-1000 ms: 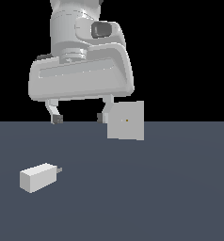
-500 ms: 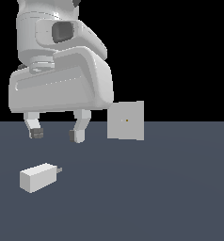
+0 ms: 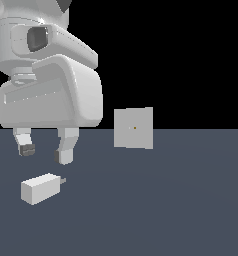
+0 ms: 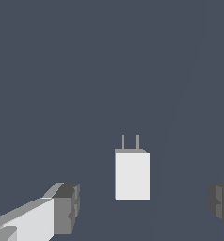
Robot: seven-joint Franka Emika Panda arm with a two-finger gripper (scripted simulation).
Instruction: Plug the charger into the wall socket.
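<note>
**A:** How does the tool [image 3: 43,152] stand, and does it hold anything?

**B:** Its 2 fingers are spread wide apart, and nothing is between them. In the exterior view the white fingers with dark grey pads [image 3: 27,149] hang in the air above the dark blue-grey desk [image 3: 181,210]. They touch neither the desk nor any object. In the wrist view 1 finger [image 4: 62,209] and the dark tip of the other one [image 4: 221,204] are seen far from each other.

**A:** Where is the charger?

**B:** The small off-white rectangular charger [image 3: 40,188] lies flat on the desk, just below the tool in the exterior view and a little toward that view's left. Its 2 short grey prongs [image 3: 62,180] point toward the exterior view's right. In the wrist view the charger [image 4: 132,174] lies in the gap between the fingers, free on both sides.

**A:** And the socket?

**B:** The flat light-grey square wall socket [image 3: 134,128] hangs upright above the desk, well apart from the charger, toward the exterior view's right. It has a tiny yellowish dot at its centre.
</note>
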